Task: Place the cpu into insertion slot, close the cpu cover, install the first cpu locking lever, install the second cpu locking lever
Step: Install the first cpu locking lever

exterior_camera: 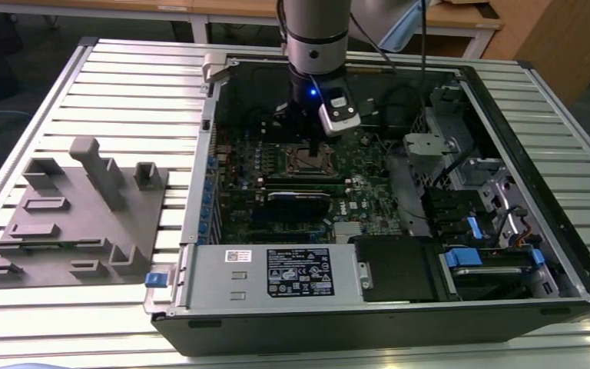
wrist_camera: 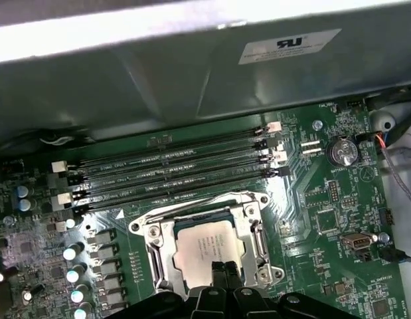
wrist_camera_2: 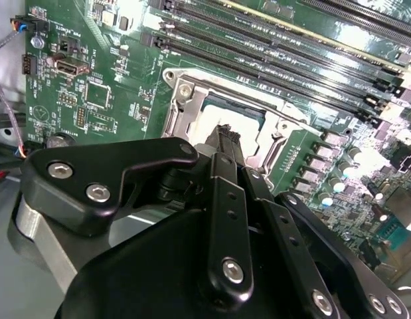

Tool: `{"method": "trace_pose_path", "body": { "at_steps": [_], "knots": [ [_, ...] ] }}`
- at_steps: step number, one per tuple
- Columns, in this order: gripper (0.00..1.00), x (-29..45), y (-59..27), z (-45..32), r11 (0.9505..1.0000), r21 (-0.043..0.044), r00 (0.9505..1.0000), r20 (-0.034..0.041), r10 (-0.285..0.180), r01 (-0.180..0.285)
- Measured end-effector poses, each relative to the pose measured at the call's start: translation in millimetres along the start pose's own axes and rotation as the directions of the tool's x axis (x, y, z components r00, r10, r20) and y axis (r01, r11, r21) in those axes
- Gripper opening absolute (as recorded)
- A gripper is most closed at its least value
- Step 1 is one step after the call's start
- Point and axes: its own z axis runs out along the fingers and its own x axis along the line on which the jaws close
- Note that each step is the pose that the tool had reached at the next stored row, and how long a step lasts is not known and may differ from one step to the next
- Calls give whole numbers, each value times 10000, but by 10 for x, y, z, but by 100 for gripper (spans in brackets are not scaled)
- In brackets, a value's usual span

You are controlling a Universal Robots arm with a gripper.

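Gripper (wrist_camera_2: pixel 225 131) hides part of cpu (wrist_camera_2: pixel 213 116), cpu cover (wrist_camera_2: pixel 180 109).

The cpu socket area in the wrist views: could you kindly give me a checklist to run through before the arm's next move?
1. cpu lying flat and square in the cover's window: ok.
2. cpu cover down around the cpu: ok, as far as the first wrist view shows.
3. Locking levers latched: cannot tell, they are hard to make out.
4. gripper fingers shut, with nothing seen between them: ok.
5. Fingertips over the cpu, touching it or not: cannot tell.
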Motion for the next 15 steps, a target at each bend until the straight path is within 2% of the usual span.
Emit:
{"method": "trace_pose_path", "body": {
  "at_steps": [9,11,12,15],
  "knots": [
    [11,1,0,17,10000,13,10000,-18,-2,2],
    [11,1,0,18,10000,35,9999,-137,0,1],
    [11,1,0,17,10000,44,9999,-171,-1,2],
    [11,1,0,17,10000,50,9998,-194,0,1]
  ]
}}
